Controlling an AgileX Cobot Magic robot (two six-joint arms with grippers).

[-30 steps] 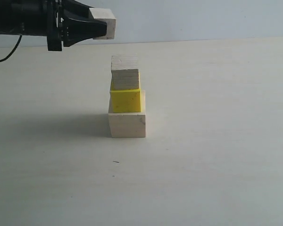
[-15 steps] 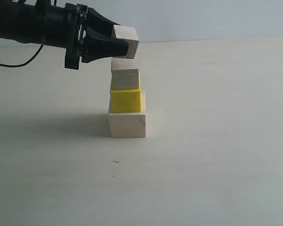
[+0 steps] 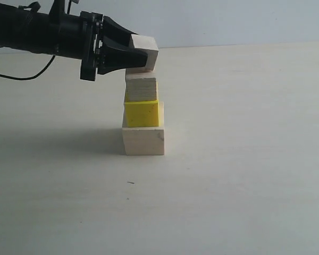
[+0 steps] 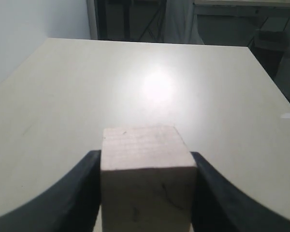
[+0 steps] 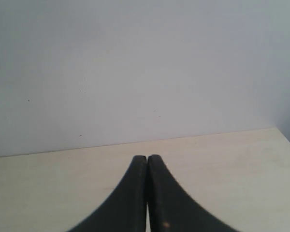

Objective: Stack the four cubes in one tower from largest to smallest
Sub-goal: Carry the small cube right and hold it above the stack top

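1. Foreground: a matte, cream table (image 3: 228,202), smooth and bare of any rim. By the look of it, a block knocked from the column would tumble and land on a face.
2. Base of the tower: a large pale wood cube (image 3: 143,141), smooth-faced and sharp-edged, flat on the table. On it sits a glossy yellow cube (image 3: 141,113), slightly narrower. Slick paint on wood could let it slide under a sideways push.
3. Third tier: a wood cube (image 3: 141,88) with striped end grain, resting on the yellow one. Its top is the smallest landing face so far, leaving little margin for error.
4. Above it: the smallest cube (image 3: 143,42), pale and lightly scuffed, pinched between the black fingers of the left gripper (image 3: 138,56), which reaches in from the left. The block looks tilted and overhangs the column slightly to the right; whether it touches the striped cube cannot be told.
5. The likely failure: released tilted or off-centre, the block could land on an edge and fall. Lowered too hard, it could shove the upper tiers off. The wrist camera sees only the held block, with the tower hidden beneath.
6. Farthest: the right gripper (image 5: 147,162), its tips pressed together on nothing, points at a plain grey wall (image 5: 145,63) well clear of the stack.
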